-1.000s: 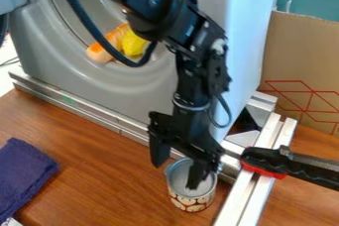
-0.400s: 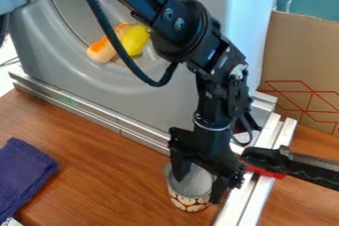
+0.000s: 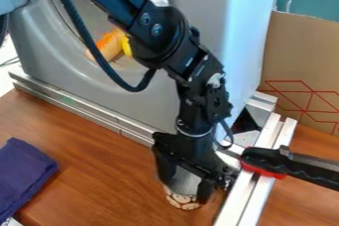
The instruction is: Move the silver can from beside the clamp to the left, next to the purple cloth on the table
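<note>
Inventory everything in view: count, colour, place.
Patterned can: 1, white and brown, lower centre
Cloth: 1, dark blue, lower left
Table: 1, brown, lower area
Machine: 1, grey, upper left
Orange piece: 1, orange-tan, in machine's opening
Yellow piece: 1, yellow, beside orange piece
Metal rails: several, silver, below machine, lower right
Tool: 1, black and red, right edge
Cardboard: 1, brown, right
Teal surface: 1, teal, upper right
Robot arm: 1, black, from top
Gripper: 1, black, at can

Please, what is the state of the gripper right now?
Black robot gripper: at the grey cylindrical can with patterned side; open or closed on it, cannot be told.
</note>
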You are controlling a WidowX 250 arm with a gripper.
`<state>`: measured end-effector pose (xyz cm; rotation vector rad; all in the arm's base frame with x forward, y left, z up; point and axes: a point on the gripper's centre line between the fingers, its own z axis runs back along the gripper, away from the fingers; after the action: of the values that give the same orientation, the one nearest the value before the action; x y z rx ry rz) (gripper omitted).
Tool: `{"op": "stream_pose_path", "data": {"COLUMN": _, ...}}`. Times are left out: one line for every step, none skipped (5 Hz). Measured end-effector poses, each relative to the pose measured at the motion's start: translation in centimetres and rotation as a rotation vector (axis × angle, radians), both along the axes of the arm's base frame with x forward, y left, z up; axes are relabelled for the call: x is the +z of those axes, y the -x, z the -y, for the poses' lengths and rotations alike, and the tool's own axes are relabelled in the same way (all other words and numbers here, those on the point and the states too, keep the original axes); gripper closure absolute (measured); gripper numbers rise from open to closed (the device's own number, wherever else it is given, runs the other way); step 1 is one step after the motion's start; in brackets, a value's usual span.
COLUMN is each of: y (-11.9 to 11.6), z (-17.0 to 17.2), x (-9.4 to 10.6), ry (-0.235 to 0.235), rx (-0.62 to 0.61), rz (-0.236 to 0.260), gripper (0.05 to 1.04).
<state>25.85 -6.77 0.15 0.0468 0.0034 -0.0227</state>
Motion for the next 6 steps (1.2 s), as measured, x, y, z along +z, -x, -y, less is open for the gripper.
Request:
{"op": "stream_pose_path", "data": {"y": 0.2, "z": -1.0, "x": -0.2, "ry": -0.003, "rx": 0.007, "rz": -0.002, "gripper": 0.083}}
{"op": "stream_pose_path", "data": {"y": 0.5, "z": -2.1, "x": -0.3, "ry": -0.030, "rx": 0.006, "rz": -0.006, "gripper": 0.083}}
{"op": "stream_pose_path", "data": {"y": 1.7, "z": -5.2, "x": -0.3, "ry": -0.057, "rx": 0.058, "rz": -0.025, "gripper": 0.083}}
{"op": "stream_pose_path", "data": {"y": 3.5, "z": -8.9, "x": -0.4, "ry": -0.117, "rx": 0.129, "rz": -0.066, "gripper": 0.083}}
{"op": "stream_pose_path", "data": {"y": 4.4, "z": -12.7, "x": -0.6, "ry": -0.107, "rx": 0.194, "rz": -0.075, "gripper": 0.084}}
{"op": "stream_pose_path", "data": {"y": 4.5, "z": -15.2, "x": -0.4, "ry": -0.141, "rx": 0.213, "rz": -0.086, "gripper": 0.084}}
